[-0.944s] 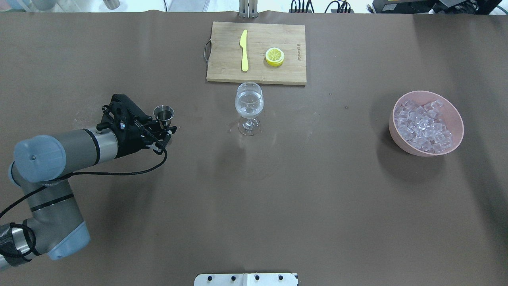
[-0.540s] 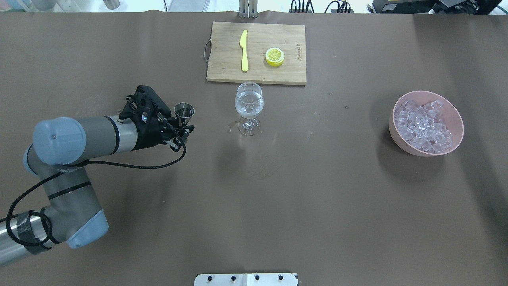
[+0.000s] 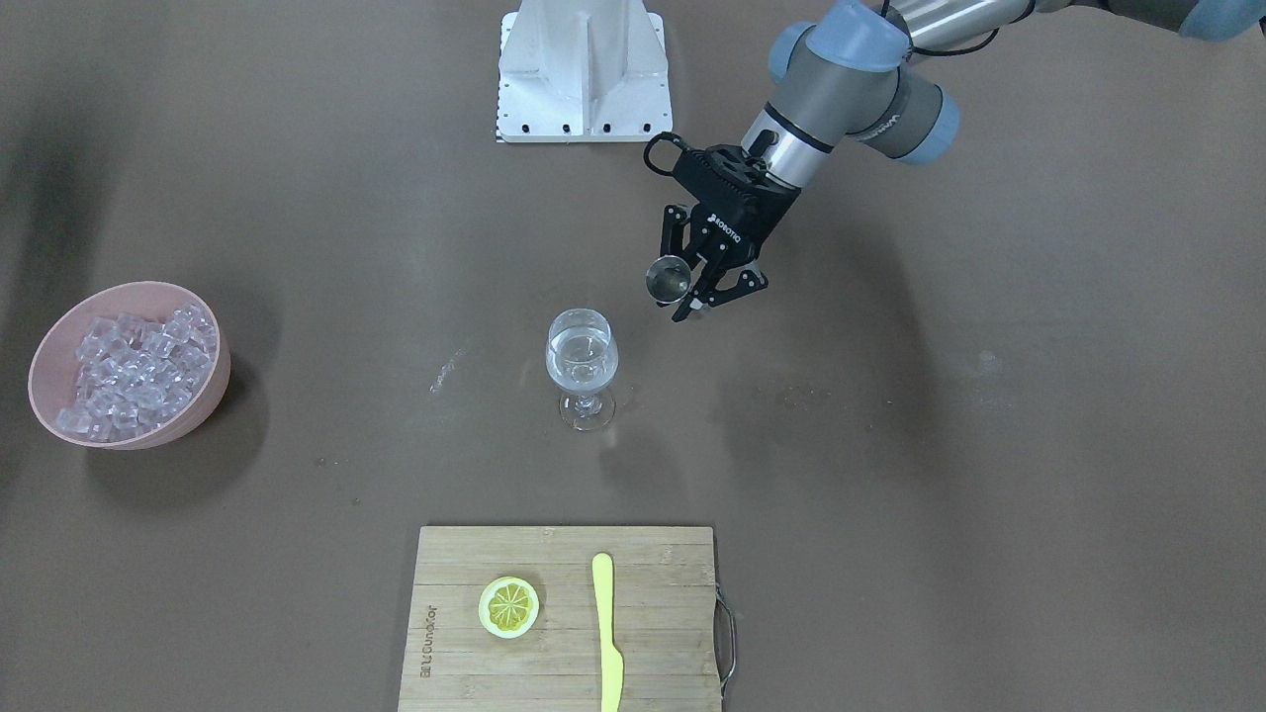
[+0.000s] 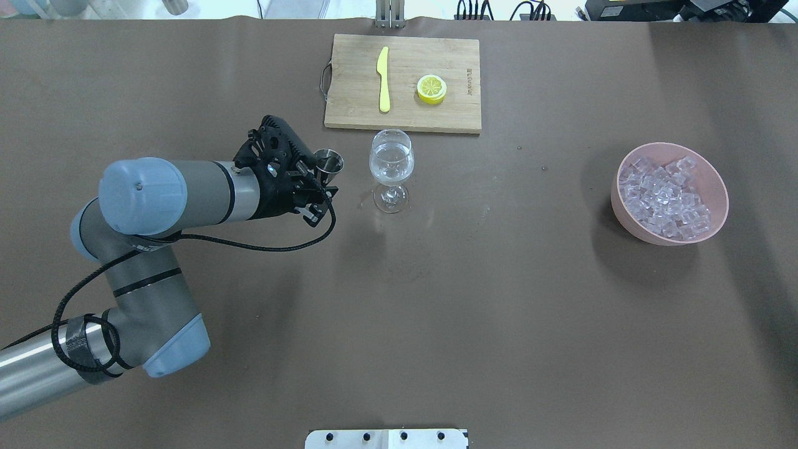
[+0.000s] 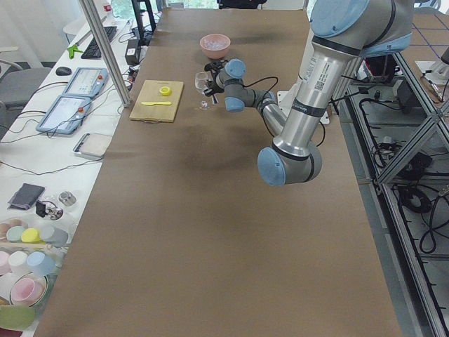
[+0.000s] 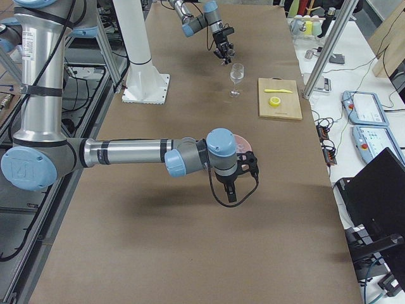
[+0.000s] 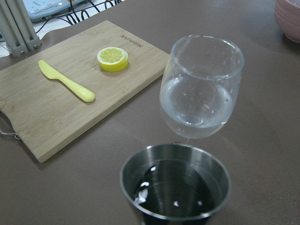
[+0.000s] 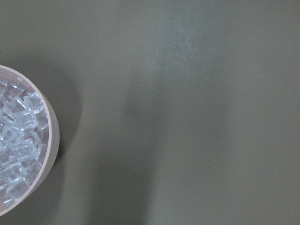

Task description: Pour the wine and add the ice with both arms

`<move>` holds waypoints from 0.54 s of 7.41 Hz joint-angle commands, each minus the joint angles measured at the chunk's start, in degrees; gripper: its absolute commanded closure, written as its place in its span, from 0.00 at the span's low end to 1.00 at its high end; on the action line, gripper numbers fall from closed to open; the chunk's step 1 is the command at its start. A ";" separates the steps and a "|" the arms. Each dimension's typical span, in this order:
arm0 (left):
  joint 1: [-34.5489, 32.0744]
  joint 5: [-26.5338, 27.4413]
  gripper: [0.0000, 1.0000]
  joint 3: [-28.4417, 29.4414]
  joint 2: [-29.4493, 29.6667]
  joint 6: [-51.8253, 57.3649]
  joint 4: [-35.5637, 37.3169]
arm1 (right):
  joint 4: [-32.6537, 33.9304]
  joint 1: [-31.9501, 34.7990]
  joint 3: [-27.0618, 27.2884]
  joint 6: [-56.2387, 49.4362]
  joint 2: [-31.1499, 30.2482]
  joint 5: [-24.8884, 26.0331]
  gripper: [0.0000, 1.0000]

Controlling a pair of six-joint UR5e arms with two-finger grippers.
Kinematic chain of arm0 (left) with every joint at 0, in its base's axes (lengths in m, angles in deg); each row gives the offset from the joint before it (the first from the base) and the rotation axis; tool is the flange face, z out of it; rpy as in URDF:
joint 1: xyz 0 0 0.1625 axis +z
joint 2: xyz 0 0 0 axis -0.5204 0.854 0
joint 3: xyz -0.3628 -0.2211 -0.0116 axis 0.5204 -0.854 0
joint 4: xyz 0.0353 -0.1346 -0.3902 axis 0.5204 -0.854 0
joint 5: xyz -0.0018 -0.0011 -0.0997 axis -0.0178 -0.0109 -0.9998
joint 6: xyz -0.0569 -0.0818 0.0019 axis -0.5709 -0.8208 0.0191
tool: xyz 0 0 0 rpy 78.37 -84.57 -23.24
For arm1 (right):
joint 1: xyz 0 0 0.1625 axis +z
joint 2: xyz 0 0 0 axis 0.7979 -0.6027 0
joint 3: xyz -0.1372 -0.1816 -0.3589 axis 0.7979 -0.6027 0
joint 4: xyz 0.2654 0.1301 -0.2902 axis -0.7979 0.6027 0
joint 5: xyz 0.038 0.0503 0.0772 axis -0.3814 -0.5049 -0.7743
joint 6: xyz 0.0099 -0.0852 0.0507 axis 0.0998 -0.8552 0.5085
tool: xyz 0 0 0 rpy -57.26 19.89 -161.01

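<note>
While the left gripper (image 4: 315,187) is pinched on the jigger (image 4: 328,163), which is held in the air just beside the glass (image 4: 391,163) and apart from it, we judge the step in hand to be the pour. Wine (image 7: 197,105) lies in the lower part of the glass. The left wrist view shows glints at the jigger's bottom, so some may be in there too, though we cannot tell how much.

To pour well, we would bring the jigger's lip above the glass's rim and over its mouth before any tilt. We would then tip slowly toward the glass, so that the stream falls inside and not down the outside. Steel and fingers should stay off the rim, because a glass on a thin stem looks easy to knock over. We would hold the tilt until the drips stop, level the jigger, and only then draw away.

The ice (image 4: 667,196) is heaped in the bowl (image 4: 720,187), well apart from the glass. The right gripper (image 6: 230,196) hangs near that bowl and is spread open.

Counting, we find two arms, the left arm (image 4: 187,196) and the right arm (image 6: 126,152). We also find one jigger, one glass, one bowl, and one board (image 4: 355,118) bearing one knife (image 4: 383,78) and one lemon slice (image 4: 431,88). The ice cubes are too many to count.
</note>
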 commanded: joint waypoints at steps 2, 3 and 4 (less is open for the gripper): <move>0.13 -1.35 1.00 0.05 5.03 0.34 9.76 | 0.00 0.09 0.00 0.00 -0.20 0.00 0.00; 0.14 -2.31 1.00 0.14 5.81 0.34 11.43 | 0.00 0.26 0.00 0.00 -0.29 0.00 0.00; 0.14 -2.58 1.00 -0.04 6.69 0.43 13.88 | -0.09 0.26 0.00 0.00 -0.29 0.00 0.00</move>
